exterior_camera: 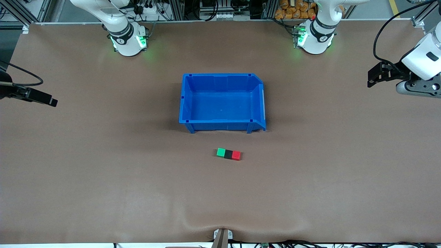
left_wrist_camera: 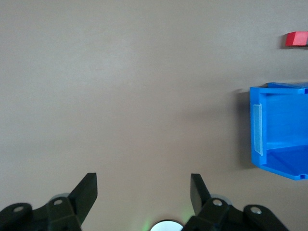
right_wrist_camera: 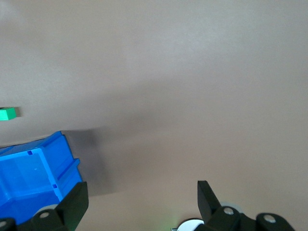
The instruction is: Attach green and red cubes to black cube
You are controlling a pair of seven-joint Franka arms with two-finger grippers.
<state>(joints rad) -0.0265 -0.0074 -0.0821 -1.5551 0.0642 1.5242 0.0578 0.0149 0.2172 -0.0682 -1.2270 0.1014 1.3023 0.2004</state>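
Front view: a row of three joined cubes lies on the brown table (exterior_camera: pixel 103 172), nearer to the front camera than the blue bin (exterior_camera: pixel 186 100). The green cube (exterior_camera: pixel 221 152) sits at the end toward the right arm, the black cube (exterior_camera: pixel 228 154) in the middle, the red cube (exterior_camera: pixel 236 155) at the end toward the left arm, each touching its neighbour. The row's long axis runs along the table from one arm's end to the other, tilted slightly so the red end lies a little nearer the camera. The bin stands upright with nothing in it, its cut-away open side toward the left arm's end. The left pincer (exterior_camera: pixel 373 77) hangs over the table at the left arm's end; the right pincer (exterior_camera: pixel 51 102) hangs over the right arm's end. Both arms are well apart from the cubes.

Left wrist view: the left pincer (left_wrist_camera: pixel 143 190) stands wide, holding nothing, over bare table. Only this view shows the bin's (left_wrist_camera: pixel 284 159) open side and the pale label strip on its wall; of the row, only the red cube (left_wrist_camera: pixel 295 39) shows, at the frame's edge.

Right wrist view: the right pincer (right_wrist_camera: pixel 142 195) stands wide and empty. Here the bin's (right_wrist_camera: pixel 33 178) closed corner shows, and only the green cube (right_wrist_camera: pixel 7 113) of the row.
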